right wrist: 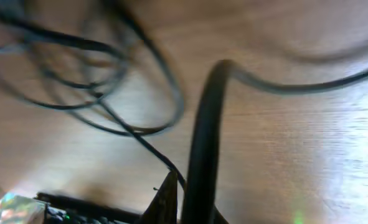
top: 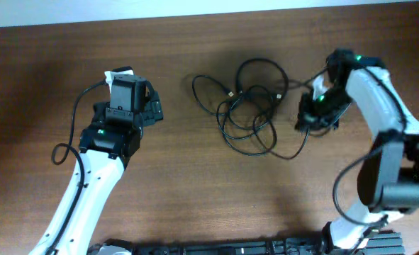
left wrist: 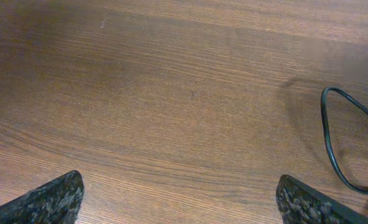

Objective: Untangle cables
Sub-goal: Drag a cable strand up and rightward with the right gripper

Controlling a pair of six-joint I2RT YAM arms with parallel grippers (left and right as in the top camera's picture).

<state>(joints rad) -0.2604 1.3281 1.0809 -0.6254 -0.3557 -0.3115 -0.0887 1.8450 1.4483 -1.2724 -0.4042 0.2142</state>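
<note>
Cables (top: 252, 113) sit in a loose tangle of loops, upper middle of the overhead frame, on the wooden table (top: 195, 205). Left gripper (left wrist: 180, 202) hangs well off to their left, jaws spread wide. Right gripper (top: 310, 117) is at the tangle's right edge, jaws pressed together on a thin strand.

On the table (top: 195, 191), cables (top: 252, 106) between left gripper (top: 154, 105) and right gripper (top: 305, 119), nearer the right one.
</note>
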